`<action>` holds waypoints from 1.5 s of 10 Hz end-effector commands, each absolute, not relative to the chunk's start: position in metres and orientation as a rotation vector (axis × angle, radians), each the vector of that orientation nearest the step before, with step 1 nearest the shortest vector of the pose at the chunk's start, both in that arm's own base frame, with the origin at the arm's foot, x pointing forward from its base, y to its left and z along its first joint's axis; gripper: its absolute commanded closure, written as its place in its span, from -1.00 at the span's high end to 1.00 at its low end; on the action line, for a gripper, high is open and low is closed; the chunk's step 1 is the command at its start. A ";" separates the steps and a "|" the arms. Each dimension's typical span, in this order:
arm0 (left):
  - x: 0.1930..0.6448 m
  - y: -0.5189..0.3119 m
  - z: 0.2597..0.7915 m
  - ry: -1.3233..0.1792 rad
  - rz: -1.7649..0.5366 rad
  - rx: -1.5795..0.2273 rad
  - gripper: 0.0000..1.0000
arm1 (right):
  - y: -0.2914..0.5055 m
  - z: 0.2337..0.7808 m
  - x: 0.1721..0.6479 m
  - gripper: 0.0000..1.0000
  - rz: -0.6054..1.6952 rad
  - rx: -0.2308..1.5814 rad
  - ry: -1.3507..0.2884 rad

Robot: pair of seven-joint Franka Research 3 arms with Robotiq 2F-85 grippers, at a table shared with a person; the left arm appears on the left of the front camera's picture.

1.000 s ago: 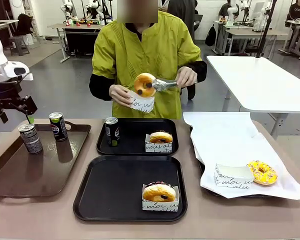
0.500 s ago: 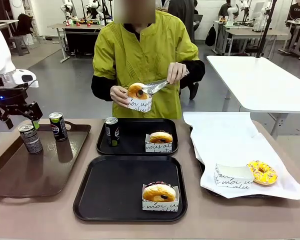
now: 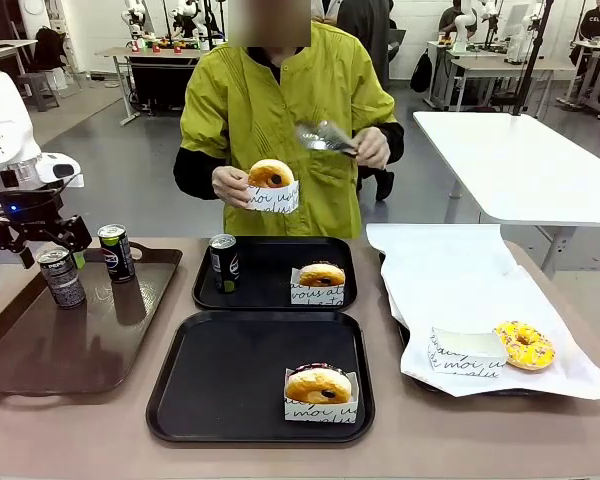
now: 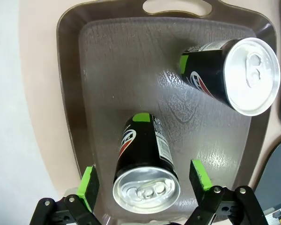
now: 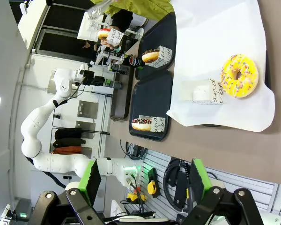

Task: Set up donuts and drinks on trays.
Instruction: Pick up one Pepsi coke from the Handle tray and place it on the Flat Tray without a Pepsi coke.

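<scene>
My left gripper (image 3: 52, 246) hangs open just above a black drink can (image 3: 61, 279) on the brown tray (image 3: 40, 345). In the left wrist view the can's silver top (image 4: 145, 189) sits between my green pads (image 4: 88, 184), which stand apart from its sides. A second can (image 3: 115, 252) stands beside it. The far black tray (image 3: 270, 244) holds a third can (image 3: 223, 262) and a sleeved donut (image 3: 322, 275). Another sleeved donut (image 3: 318, 385) lies on the near black tray (image 3: 230, 370). The person holds a donut in a sleeve (image 3: 272, 184) and tongs (image 3: 325, 137). My right gripper (image 5: 146, 180) is open and empty, well away from the table.
A yellow sprinkled donut (image 3: 524, 344) and an empty paper sleeve (image 3: 467, 352) lie on the white-paper-lined tray (image 3: 450, 270) at the right. The left half of the near black tray is bare. The second can (image 4: 234, 75) stands close by my left gripper.
My left gripper has come right and down over the nearest can. The person has seated the donut in its sleeve and lifted the tongs away.
</scene>
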State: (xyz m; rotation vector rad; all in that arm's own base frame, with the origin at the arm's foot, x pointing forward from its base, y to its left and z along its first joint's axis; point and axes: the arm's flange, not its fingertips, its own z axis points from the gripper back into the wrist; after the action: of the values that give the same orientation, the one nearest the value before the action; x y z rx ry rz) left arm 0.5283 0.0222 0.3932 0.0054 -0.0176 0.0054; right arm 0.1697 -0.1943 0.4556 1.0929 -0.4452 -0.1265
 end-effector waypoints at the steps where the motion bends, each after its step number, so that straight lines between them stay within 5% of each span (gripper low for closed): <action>1: 0.531 0.023 0.384 -0.031 0.008 -0.003 1.00 | -0.194 0.456 0.170 1.00 -0.114 1.101 -0.452; 8: 0.534 0.025 0.368 -0.033 -0.021 -0.046 1.00 | -0.194 0.456 0.170 1.00 -0.114 1.101 -0.452; 9: 0.534 0.025 0.371 -0.041 -0.023 -0.046 -0.01 | -0.194 0.456 0.170 1.00 -0.114 1.101 -0.452; 10: 0.534 0.025 0.373 -0.042 -0.026 -0.045 -0.01 | -0.194 0.456 0.170 1.00 -0.114 1.101 -0.452; 11: 0.533 0.025 0.375 -0.040 -0.021 -0.040 -1.00 | -0.194 0.456 0.170 1.00 -0.114 1.101 -0.452; 12: 0.533 0.025 0.376 -0.034 -0.020 -0.038 -0.04 | -0.194 0.456 0.170 1.00 -0.114 1.101 -0.452; 13: 0.534 0.025 0.376 -0.028 -0.019 -0.037 -1.00 | -0.194 0.456 0.170 1.00 -0.114 1.101 -0.452; 15: 0.534 0.025 0.378 -0.024 -0.015 -0.032 -1.00 | -0.194 0.456 0.170 1.00 -0.114 1.101 -0.452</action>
State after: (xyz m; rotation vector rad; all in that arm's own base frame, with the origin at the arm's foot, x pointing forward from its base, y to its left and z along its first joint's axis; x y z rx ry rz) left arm 0.5360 0.0220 0.3759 -0.0211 -0.0266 -0.0095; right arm 0.1697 -0.1943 0.4556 1.0929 -0.4452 -0.1265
